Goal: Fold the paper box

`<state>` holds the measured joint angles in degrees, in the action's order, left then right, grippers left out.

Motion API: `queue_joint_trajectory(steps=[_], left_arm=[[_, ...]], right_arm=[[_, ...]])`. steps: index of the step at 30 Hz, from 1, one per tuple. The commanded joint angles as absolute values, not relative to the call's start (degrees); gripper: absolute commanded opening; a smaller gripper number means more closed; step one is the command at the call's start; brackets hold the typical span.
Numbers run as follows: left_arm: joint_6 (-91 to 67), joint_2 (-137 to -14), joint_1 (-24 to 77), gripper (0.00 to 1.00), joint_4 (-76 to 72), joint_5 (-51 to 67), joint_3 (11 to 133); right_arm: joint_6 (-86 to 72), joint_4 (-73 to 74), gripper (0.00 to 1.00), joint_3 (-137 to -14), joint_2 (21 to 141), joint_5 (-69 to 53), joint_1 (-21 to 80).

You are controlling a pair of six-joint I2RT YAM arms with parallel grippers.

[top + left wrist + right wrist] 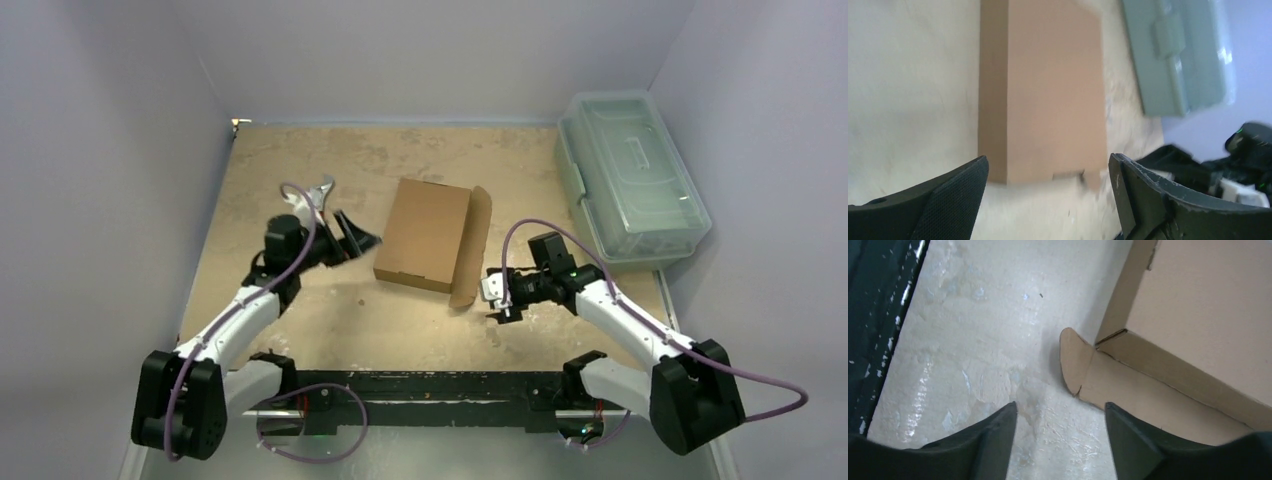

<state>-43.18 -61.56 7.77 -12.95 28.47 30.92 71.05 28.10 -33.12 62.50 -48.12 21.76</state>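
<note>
The brown cardboard paper box (424, 234) lies flat in the middle of the table, lid side up, with one long flap (472, 250) folded out along its right edge. My left gripper (352, 236) is open and empty just left of the box; in the left wrist view the box (1048, 95) fills the space beyond its spread fingers (955, 187). My right gripper (497, 297) is open and empty, just right of the flap's near end. The right wrist view shows the flap and its rounded tab (1073, 360) ahead of the fingertips (1005, 415).
A translucent pale-green plastic bin (630, 175) with a lid stands at the back right, also in the left wrist view (1178, 55). Grey walls enclose the table on three sides. The black base rail (430, 385) runs along the near edge.
</note>
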Motion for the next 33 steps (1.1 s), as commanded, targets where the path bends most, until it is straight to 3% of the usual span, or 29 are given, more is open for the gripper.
queue_joint_trajectory(steps=[1,7,21,33], left_arm=[[-43.2,-55.9,20.1,0.89,-8.0,20.2,27.3],[-42.0,-51.0,24.6,0.86,-2.5,7.0,24.7],[-42.9,-51.3,24.6,0.84,-5.4,5.5,23.0],[-42.5,-50.6,24.6,0.84,-4.2,4.5,22.9]], right_arm=[[77.4,21.1,0.61,-31.5,63.4,-43.3,25.7],[74.5,13.5,0.51,-30.9,69.5,-37.4,32.6],[67.5,7.4,0.4,-32.2,73.5,-26.6,41.8],[60.4,4.3,0.2,-33.3,74.4,-21.6,42.4]])
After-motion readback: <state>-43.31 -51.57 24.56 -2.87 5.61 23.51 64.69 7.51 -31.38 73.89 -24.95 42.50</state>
